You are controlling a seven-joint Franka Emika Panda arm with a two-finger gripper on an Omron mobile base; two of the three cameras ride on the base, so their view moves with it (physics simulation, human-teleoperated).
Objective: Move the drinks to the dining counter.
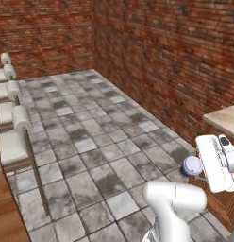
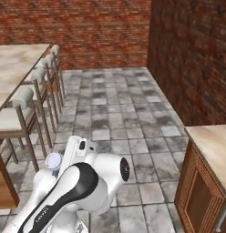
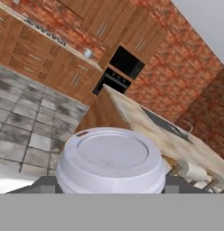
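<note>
Brick walls and grey stone floor tiles fill the background of both base views. Padded stools [image 2: 23,98] line the dining counter [image 2: 14,63] at upper left of the right base view; its beige top with dark sink [image 3: 163,122] runs across the hand view's right half. Gripper [image 1: 204,163] sits at right centre of the left base view, jaws partly closed around a white-lidded cup [image 3: 111,160]. Cup is carried above the floor, clear of both counters. Second wood-based counter [image 2: 210,150] at lower right.
</note>
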